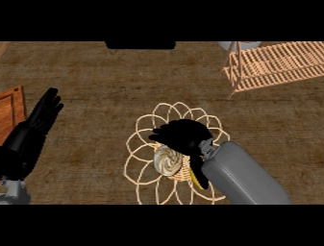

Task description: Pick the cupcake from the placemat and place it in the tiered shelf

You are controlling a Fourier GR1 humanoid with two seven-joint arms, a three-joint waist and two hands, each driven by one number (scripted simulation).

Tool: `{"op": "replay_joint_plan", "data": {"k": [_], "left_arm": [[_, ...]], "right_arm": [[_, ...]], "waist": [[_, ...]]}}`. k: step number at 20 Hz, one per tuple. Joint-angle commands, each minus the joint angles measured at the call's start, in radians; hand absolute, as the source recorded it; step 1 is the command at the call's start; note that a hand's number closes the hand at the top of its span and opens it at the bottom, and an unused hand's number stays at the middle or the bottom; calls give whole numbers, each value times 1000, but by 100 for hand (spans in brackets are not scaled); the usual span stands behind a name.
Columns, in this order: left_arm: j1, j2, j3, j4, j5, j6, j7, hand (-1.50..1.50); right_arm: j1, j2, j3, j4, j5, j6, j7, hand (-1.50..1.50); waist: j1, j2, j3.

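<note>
On the brown surface [93, 86], a looped wire placemat [144, 144] carries the cupcake [170, 161], which sits near its middle. Directly over the cupcake, the right robot hand [184, 134] has its fingers open, reaching toward the view's left. At far right stands the wooden tiered shelf [281, 65], its slats bare. Near the left edge, the left robot hand [42, 115] rests open, fingers straight.

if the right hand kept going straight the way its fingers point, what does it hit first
The right hand points toward the view's left and down, over the cupcake on the placemat. Going on, it would probably meet the cupcake first, just below its fingers; whether they touch already is unclear.
</note>
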Motion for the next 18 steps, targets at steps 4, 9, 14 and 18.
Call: {"op": "replay_joint_plan", "data": {"k": [4, 9, 14, 18], "left_arm": [[-30, 4, 47, 17, 22, -52, 16, 0], [-34, -53, -2, 2, -66, 4, 33, 0], [-103, -40, 48, 99, -43, -23, -7, 0], [-51, -48, 46, 99, -58, -35, -54, 0]], "right_arm": [[-1, 73, -10, 137, 90, -35, -48, -150], [15, 68, -46, 168, 123, -45, -105, -150], [39, 88, -30, 202, 152, -55, -146, -150], [64, 84, -24, 278, 186, -159, -176, -150]], "waist": [[1, 1, 0], [-2, 1, 0], [-4, 1, 0], [-1, 2, 0]]}}
